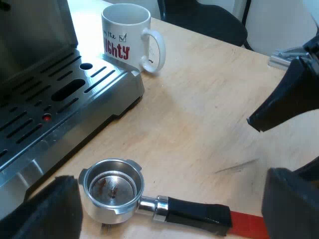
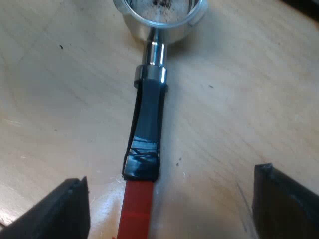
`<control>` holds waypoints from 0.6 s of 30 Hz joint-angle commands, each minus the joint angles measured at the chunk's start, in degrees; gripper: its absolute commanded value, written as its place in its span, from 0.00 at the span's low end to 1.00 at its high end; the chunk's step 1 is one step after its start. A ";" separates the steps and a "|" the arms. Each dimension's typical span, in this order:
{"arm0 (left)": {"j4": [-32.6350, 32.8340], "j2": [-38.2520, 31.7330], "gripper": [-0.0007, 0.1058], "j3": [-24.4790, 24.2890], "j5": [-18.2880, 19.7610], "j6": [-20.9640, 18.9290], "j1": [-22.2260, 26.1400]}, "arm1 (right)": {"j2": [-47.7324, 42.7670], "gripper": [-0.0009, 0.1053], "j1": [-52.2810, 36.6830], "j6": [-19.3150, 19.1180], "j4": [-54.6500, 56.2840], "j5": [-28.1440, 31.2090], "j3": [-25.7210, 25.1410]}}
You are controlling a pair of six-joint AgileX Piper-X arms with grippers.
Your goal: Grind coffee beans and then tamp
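The metal holder (image 1: 113, 188) lies loose on the wooden table beside the espresso machine's drip tray (image 1: 60, 104); its basket holds only brown traces. Its dark handle (image 1: 197, 213) ends in red (image 1: 246, 226). My left gripper (image 1: 169, 199) hangs open over the holder, one finger (image 1: 50, 211) near the basket, the other (image 1: 294, 206) past the red end. My right gripper (image 2: 172, 177) is open above the handle (image 2: 147, 124), its fingers (image 2: 60, 211) apart on both sides of the red end (image 2: 137, 209). From the left wrist view that right gripper (image 1: 289, 99) hovers over the handle's end.
A white mug (image 1: 128, 37) with red lettering stands next to the drip tray's corner. A small red light (image 1: 46, 117) glows in the tray grate. A dark chair (image 1: 209, 20) stands beyond the table's edge. Bare wood (image 1: 209, 114) stretches between mug and holder.
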 commanded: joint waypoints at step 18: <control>13.04 -0.39 0.73 -6.35 -15.11 0.74 -0.16 | -8.79 0.67 -0.15 -16.17 -7.93 3.94 -4.78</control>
